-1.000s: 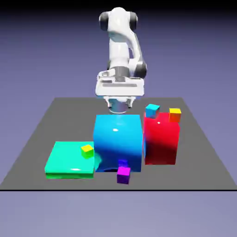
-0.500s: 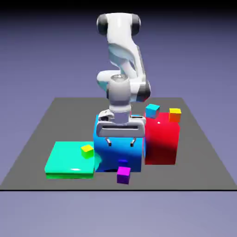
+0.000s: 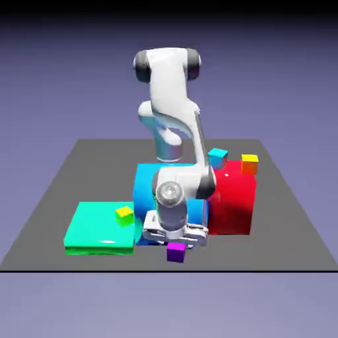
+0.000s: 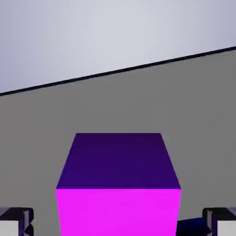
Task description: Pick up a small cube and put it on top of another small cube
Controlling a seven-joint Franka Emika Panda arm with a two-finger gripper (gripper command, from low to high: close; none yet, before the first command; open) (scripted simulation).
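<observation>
1. Jaws: in the hand view the two grey fingertips (image 4: 16,221) are seen at the bottom corners of the frame, one on each side of the purple cube (image 4: 118,203). A clear gap is seen on each side, so the jaws are judged wide open, straddling the cube but not clamped on it; contact cannot be told.
2. Key relation: the cube is centred between the jaws, bottom middle of the hand view, its faces roughly square to the fingertips. No long axis; it is a cube.
3. In the exterior view the gripper (image 3: 174,241) is seen low, at lower centre of the frame, with the purple cube (image 3: 175,252) directly beneath it on the grey table (image 3: 290,224).
4. Outward: the big blue block (image 3: 141,191) is just behind the gripper, the red block (image 3: 232,201) to the right.
5. Target: the cyan cube (image 3: 217,157) is on top of the red block, up and right of the gripper, near an orange cube (image 3: 249,163).
6. Judgement: closing is next, then a lift up and to the right.
</observation>
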